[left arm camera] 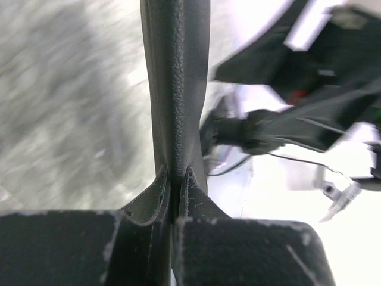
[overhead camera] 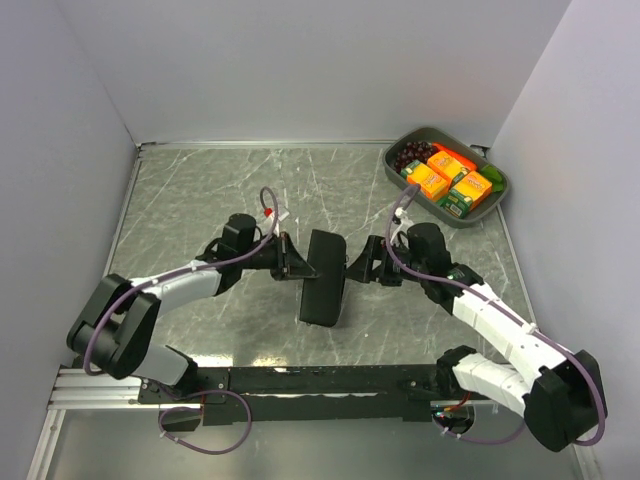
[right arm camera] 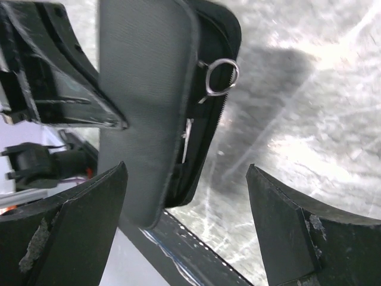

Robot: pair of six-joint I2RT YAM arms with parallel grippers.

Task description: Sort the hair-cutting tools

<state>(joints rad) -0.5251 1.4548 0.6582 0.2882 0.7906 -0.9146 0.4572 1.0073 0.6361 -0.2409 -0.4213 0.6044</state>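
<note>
A flat black zip case [overhead camera: 323, 275] hangs above the table between my two grippers. My left gripper [overhead camera: 295, 262] is shut on the case's left edge; in the left wrist view its jaws [left arm camera: 175, 176] pinch the black flap [left arm camera: 175, 89]. My right gripper [overhead camera: 358, 268] is open just right of the case. In the right wrist view [right arm camera: 186, 168] the case [right arm camera: 149, 89] is partly unzipped, with a silver ring pull [right arm camera: 221, 76]. A thin silver sliver [right arm camera: 187, 134] shows in the gap; I cannot tell what it is. No scissors or hair clips are clearly visible.
A grey tray [overhead camera: 497, 205] with orange and green boxes and dark grapes stands at the back right corner. White walls close in the left, back and right sides. A black rail [overhead camera: 320, 380] runs along the near edge by the arm bases.
</note>
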